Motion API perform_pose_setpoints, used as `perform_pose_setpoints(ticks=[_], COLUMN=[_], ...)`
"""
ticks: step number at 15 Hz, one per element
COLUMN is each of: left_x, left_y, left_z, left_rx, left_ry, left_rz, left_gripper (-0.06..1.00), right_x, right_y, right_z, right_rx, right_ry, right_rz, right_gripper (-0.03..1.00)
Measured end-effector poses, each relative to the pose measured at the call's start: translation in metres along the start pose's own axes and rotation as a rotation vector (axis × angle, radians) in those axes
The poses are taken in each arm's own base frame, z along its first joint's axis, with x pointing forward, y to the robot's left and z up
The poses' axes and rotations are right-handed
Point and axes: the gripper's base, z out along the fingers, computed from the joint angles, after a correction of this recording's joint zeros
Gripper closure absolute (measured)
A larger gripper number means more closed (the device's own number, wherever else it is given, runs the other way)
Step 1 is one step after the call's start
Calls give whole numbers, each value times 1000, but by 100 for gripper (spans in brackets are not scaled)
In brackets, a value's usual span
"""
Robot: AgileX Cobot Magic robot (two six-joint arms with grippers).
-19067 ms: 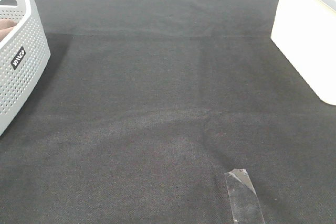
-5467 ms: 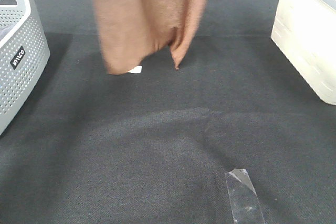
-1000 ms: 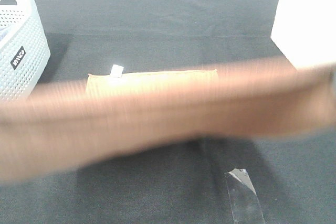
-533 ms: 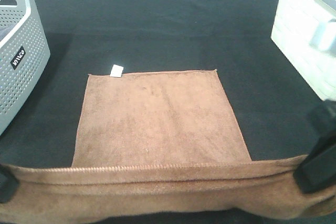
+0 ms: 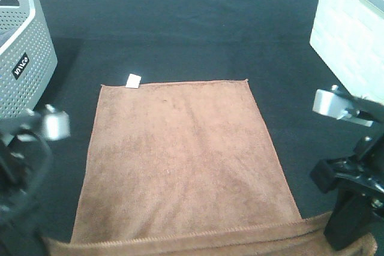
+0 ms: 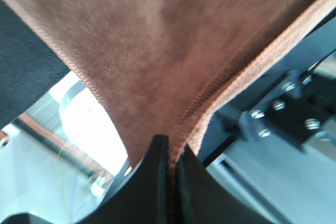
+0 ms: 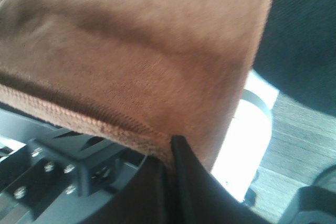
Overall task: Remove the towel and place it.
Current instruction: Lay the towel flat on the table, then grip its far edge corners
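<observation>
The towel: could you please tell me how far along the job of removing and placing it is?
Done: most of the towel lies flat on the black cloth. In hand: the left gripper and right gripper are shut on its near corners. Left: lower that near edge and let go.

A small black label (image 5: pixel 20 66) on the wall of the grey perforated plastic basket (image 5: pixel 37 39) carries white letters, possibly "MYLCO"; they are too small to be sure.

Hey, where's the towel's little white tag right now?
In the exterior high view, the white tag sticks out at the far left corner of the towel, lying on the black cloth, on the side nearer the grey basket.
</observation>
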Motion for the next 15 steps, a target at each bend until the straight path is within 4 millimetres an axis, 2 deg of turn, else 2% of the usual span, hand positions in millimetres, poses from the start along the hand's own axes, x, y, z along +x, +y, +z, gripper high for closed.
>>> perform_pose_setpoints(ticks=[2,4,8,11,12,13,15], left_x=[-8,-9,-11,-11,-11,-12,-15], left_y=[-5,-5,-6,-7,-7,-8,-14], left_z=[27,38,39,39,39,39,40], left_rx=[-34,-53,-54,-47,-47,-28,33], left_ry=[95,130,105,104,104,93,63], left_rz=[31,11,-5,-10,-10,-18,-16], left_gripper=[94,94,94,94,94,91,71], right_x=[-5,-4,2,2,2,3,4], right_y=[-6,-8,-12,-13,-13,-11,-9], right_z=[14,21,30,30,30,29,29], right_rx=[5,-3,-5,-6,-13,-27,-50], right_ry=[71,95,110,103,102,120,123], right_rz=[-24,-50,-52,-50,-45,-39,-27], right_gripper=[97,97,97,91,87,79,61])
